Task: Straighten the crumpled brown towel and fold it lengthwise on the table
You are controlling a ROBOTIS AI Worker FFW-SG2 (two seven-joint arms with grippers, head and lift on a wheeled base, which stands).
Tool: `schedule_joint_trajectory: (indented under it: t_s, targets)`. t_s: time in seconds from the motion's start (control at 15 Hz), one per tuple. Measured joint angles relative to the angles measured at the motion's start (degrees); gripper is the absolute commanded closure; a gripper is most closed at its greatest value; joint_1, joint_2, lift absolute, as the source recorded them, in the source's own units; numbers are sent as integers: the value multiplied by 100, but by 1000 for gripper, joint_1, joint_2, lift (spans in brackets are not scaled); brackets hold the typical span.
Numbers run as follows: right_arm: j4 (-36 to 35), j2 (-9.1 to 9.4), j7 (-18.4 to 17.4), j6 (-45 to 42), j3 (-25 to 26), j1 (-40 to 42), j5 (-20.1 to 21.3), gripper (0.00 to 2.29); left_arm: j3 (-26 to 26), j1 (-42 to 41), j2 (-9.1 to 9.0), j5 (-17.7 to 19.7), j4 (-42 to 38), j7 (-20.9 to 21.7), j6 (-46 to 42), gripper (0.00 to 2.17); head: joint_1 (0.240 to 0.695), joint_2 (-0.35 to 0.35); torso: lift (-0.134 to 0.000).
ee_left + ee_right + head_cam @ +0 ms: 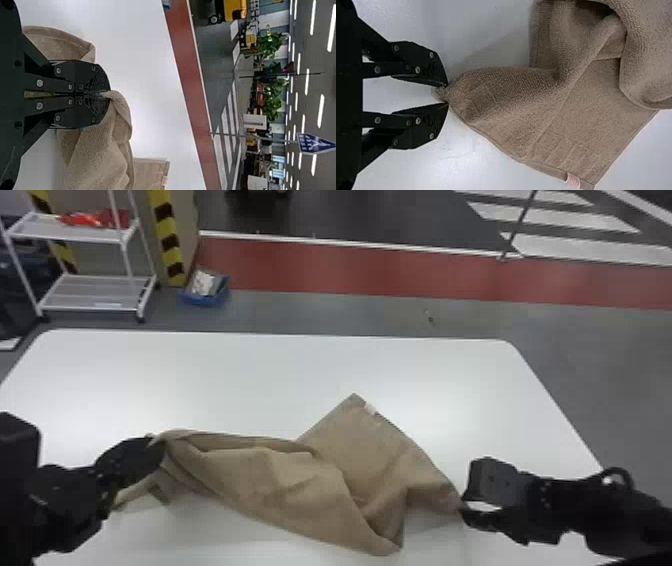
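Observation:
The brown towel lies crumpled and twisted across the white table. At its left end, my left gripper is shut on a bunched edge; in the left wrist view the left gripper has its fingers together on the cloth. My right gripper is at the towel's right corner. In the right wrist view the right gripper is closing on that corner of the towel between its fingertips, which are still slightly apart. A flat corner with a small white tag points toward the table's far side.
The white table extends beyond the towel toward its far edge. Past it on the floor stand a white wheeled rack and a blue bin at the left.

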State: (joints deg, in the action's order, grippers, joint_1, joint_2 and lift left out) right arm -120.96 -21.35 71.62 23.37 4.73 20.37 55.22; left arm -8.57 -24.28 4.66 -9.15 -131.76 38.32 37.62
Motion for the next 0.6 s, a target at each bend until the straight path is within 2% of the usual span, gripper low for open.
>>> schedule_joint_trajectory:
  t_s: [0.07, 0.13, 0.27, 0.33, 0.4, 0.6]
  targets:
    - [1, 2, 57, -29, 9, -22, -56, 1912, -5, -4, 3, 0, 1, 0, -4, 1109, 695, -143, -120]
    - [-2, 8, 116, -84, 50, -35, -138, 2071, -14, -6, 6, 2, 1, -1, -14, 1109, 695, -139, -120]
    - [-8, 41, 153, -265, 231, -40, -394, 2071, -32, -7, 13, 15, 2, 0, -45, 1109, 695, -136, -120]
    - [-14, 75, 222, -397, 437, -37, -679, 2071, -47, -7, 16, 22, 3, 0, -61, 1109, 695, -133, -120]
    - [-25, 111, 279, -485, 699, -38, -1039, 2071, -69, -6, 17, 28, 7, 4, -76, 1109, 695, -134, -120]
    - [-71, 227, 301, -568, 1985, -320, -2391, 2071, -249, 45, 17, 77, -16, 67, -19, 1109, 695, -165, -120]
